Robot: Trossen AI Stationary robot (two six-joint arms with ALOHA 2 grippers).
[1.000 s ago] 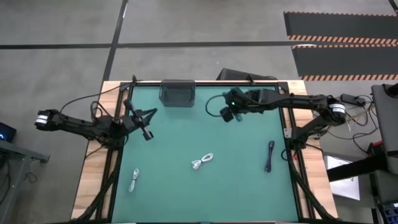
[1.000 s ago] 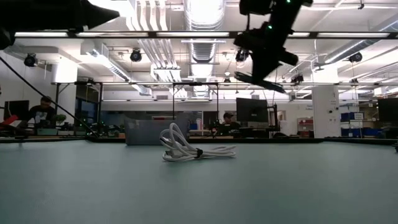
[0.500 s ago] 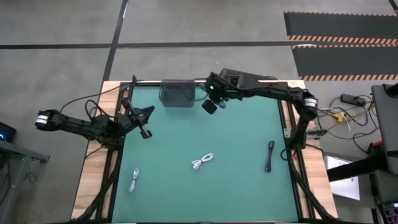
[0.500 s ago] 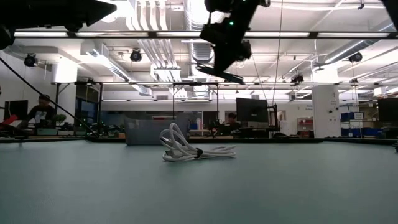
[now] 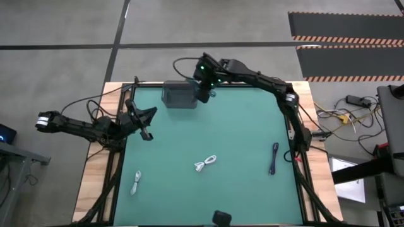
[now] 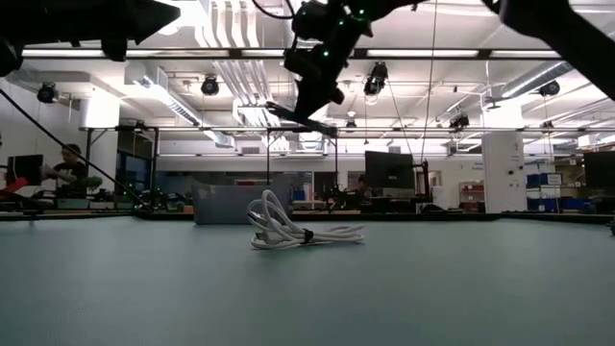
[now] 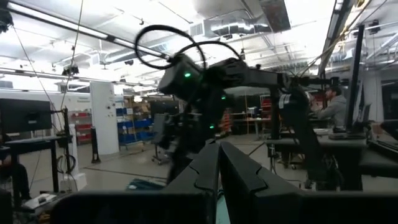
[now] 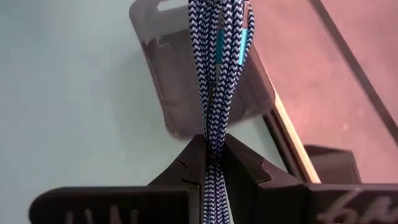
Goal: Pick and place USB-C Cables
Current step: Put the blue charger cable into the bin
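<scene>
My right gripper (image 5: 203, 93) is shut on a blue-and-white braided USB-C cable bundle (image 8: 216, 68) and hangs at the right edge of a grey bin (image 5: 178, 94) by the table's far edge. The low view shows this gripper (image 6: 302, 114) high above the tabletop. A white cable bundle (image 5: 205, 162) lies mid-table, a dark one (image 5: 274, 157) toward the right edge, and a pale grey one (image 5: 136, 183) near the left edge. My left gripper (image 5: 144, 123) is shut and idle over the table's left side. My right gripper pinches the braided bundle's several strands (image 8: 211, 142) between its two fingers. The strands run on past the fingertips, ending in teal connector ends (image 8: 244, 43). The bundle is lifted clear of the table, over the bin's (image 8: 186, 93) edge.
The grey bin stands at the far edge, left of centre. The three loose cables lie apart from one another on the green mat (image 5: 240, 145). Wooden borders (image 5: 95, 183) flank the mat. In the low view, people sit at desks far behind the table.
My right arm has swung along the far edge toward the table's left, carrying the braided cable from right of centre to the bin's right edge. The gripper has stayed shut on it. The cables on the table have not moved.
</scene>
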